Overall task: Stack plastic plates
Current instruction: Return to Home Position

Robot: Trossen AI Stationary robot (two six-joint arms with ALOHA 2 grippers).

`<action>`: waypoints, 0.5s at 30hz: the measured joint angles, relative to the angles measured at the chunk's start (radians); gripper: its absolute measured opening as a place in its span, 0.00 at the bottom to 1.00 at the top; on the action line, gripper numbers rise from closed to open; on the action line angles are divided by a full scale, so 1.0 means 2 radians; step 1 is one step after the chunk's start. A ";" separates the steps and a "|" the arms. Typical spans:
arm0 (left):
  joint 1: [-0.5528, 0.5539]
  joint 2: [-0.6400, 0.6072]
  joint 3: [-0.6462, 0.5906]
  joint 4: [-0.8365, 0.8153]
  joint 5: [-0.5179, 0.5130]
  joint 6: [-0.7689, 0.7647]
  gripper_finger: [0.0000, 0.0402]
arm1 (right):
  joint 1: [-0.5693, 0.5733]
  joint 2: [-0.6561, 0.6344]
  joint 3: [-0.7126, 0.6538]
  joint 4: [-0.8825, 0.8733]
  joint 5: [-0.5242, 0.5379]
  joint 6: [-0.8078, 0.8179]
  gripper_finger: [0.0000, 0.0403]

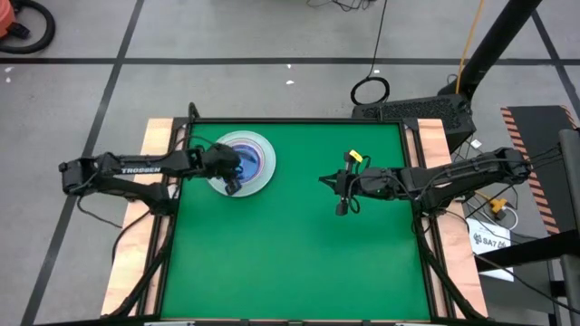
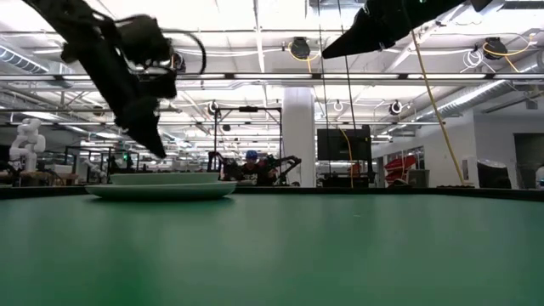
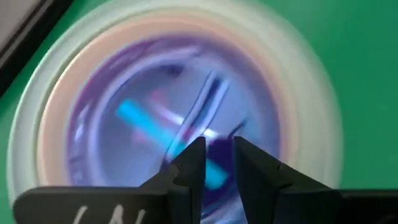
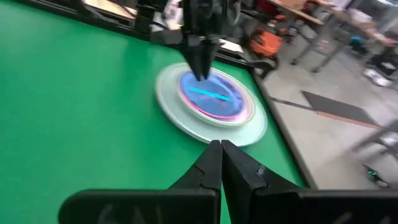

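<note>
High view: plastic plates (image 1: 261, 156) stacked beneath the left end effector (image 1: 231, 186).

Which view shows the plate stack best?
The right wrist view: the plate stack shows nearly whole, from an angle, blue and pink plates nested in the pale ones. The high view has it small under the left gripper; the low view sees only its edge; the left wrist view crops it.

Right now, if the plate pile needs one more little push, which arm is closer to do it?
Probably the left. The left end effector hangs right over the stack of plates, fingers a little apart. The right end effector is shut, out over the bare green table, away from the stack.
</note>
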 joint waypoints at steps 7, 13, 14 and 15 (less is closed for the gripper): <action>-0.126 -0.083 0.000 0.042 0.002 0.049 0.22 | 0.001 -0.008 0.000 -0.044 -0.021 0.011 0.00; -0.209 -0.176 0.000 0.006 -0.002 0.070 0.22 | 0.001 -0.028 -0.029 -0.048 -0.022 0.028 0.00; -0.220 -0.190 0.000 0.001 -0.003 0.070 0.22 | 0.001 -0.034 -0.042 -0.039 -0.022 0.029 0.00; -0.231 -0.204 -0.002 0.003 -0.004 0.070 0.22 | 0.001 -0.042 -0.058 -0.029 -0.022 0.032 0.00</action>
